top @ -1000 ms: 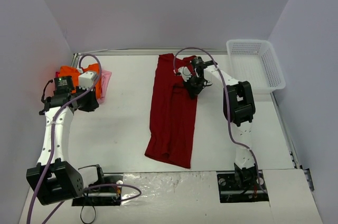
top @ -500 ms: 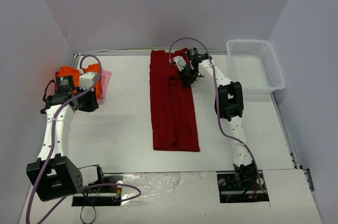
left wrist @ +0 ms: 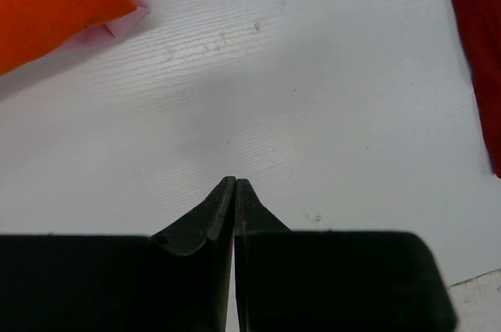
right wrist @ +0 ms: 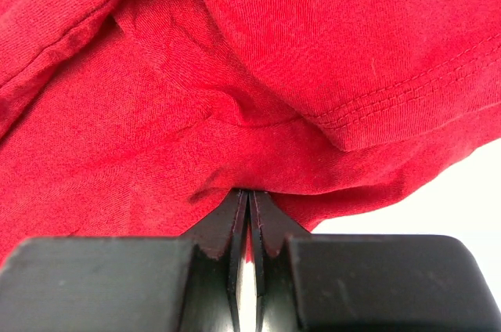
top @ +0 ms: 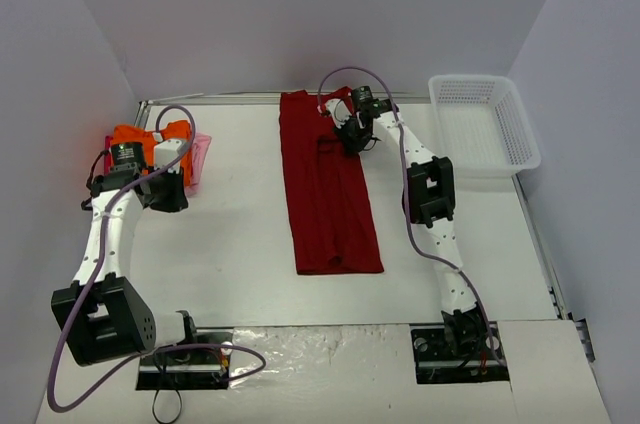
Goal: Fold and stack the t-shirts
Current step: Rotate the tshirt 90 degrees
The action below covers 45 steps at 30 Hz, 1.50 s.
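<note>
The right fingers were pressed together, and their tips nipped a fold of the dark red t-shirt near its far end, just beside a stitched hem. The left fingers were closed tip to tip on nothing and hung over bare tabletop.

There were three t-shirts in all. The dark red t-shirt lay in the middle of the tabletop as one long narrow strip. It ran from the far edge toward the arms, with its near end squared off and its far end bunched where the right fingers gripped it. The orange t-shirt lay at the far left on top of the pink t-shirt, whose edge showed along the right side of the pile. That pile lay well apart from the red strip.

One white mesh basket stood at the far right corner, apart from every shirt. A purple cable looped above the right arm's wrist, and another trailed along the left arm. From above, the left wrist hid part of the orange-and-pink pile, and the right wrist hid part of the red shirt's far end.
</note>
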### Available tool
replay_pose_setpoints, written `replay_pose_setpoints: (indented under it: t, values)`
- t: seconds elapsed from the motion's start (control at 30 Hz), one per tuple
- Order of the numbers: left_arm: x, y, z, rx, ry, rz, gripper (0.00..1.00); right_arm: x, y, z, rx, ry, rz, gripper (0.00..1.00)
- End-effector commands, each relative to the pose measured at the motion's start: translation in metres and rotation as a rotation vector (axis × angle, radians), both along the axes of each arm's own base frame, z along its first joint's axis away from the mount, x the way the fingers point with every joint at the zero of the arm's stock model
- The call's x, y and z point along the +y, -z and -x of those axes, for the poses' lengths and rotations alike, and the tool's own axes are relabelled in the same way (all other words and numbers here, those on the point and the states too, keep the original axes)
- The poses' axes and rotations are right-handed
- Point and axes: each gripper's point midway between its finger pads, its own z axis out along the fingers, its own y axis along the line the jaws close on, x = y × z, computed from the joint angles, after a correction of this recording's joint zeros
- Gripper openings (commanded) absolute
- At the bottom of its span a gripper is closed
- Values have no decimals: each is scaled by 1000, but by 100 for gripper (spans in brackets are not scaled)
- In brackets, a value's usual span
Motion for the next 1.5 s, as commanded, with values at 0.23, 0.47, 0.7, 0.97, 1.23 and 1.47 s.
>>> replay_pose_setpoints:
  t: [0.23, 0.47, 0.7, 0.97, 1.23, 1.47]
  values:
    - [6, -31, -2, -111, 5, -51, 4, -20, -48, 5, -83, 73, 9, 0]
    - [-8, -49, 10, -186, 44, -14, 29, -17, -129, 9, -199, 92, -66, 9]
    - [-26, -59, 21, -243, 107, 45, 88, -34, -195, 50, -270, 99, -95, 41]
    - [-82, -66, 45, -341, 339, 294, 94, -64, -198, 133, -134, 122, -242, 100]
    - [-120, -63, 40, -271, 408, 406, 94, -107, -163, 198, -33, 257, -377, 100]
    - [-149, -51, 21, -235, 465, 283, 94, -131, -183, 204, 12, 396, -597, 100]
